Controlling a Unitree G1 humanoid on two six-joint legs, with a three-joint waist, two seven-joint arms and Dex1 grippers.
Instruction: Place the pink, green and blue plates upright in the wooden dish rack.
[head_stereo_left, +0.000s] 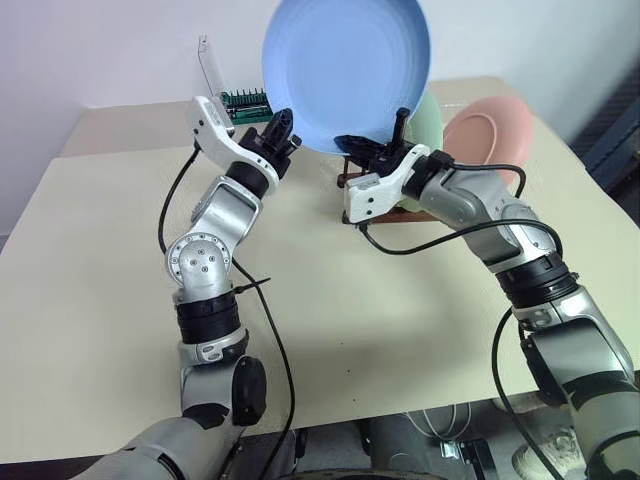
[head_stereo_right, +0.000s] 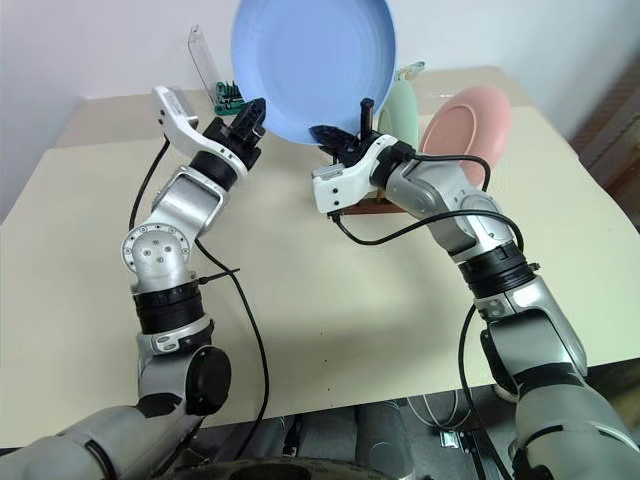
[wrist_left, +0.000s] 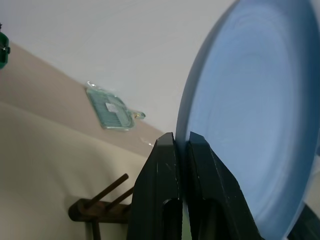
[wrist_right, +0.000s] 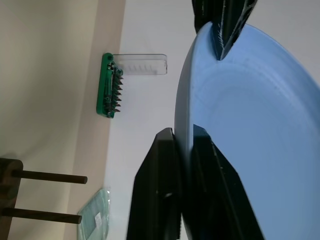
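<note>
Right then, I had both tools on the blue plate (head_stereo_left: 345, 70), and it was up in the air, on its edge, above the far middle of the counter (head_stereo_left: 90, 300). My left tool (head_stereo_left: 283, 128) was pinching the rim at the plate's lower left. My right tool (head_stereo_left: 385, 140) was pinching the rim at the bottom right, with one finger on each face of the plate.

Two grips on one plate can fight each other, so I thought one tool had to let go before the plate could go down. I judged the right tool should keep it, since the wooden dish rack (head_stereo_left: 350, 180) sat just behind that hand. The green plate (head_stereo_left: 428, 120) and the pink plate (head_stereo_left: 488, 135) were already standing in the rack, toward my right.

To do it well, I needed to keep the blue plate straight up, line its edge with a free gap between the pegs (wrist_right: 47, 176), lower it slowly, and not bump the green plate beside it.
</note>
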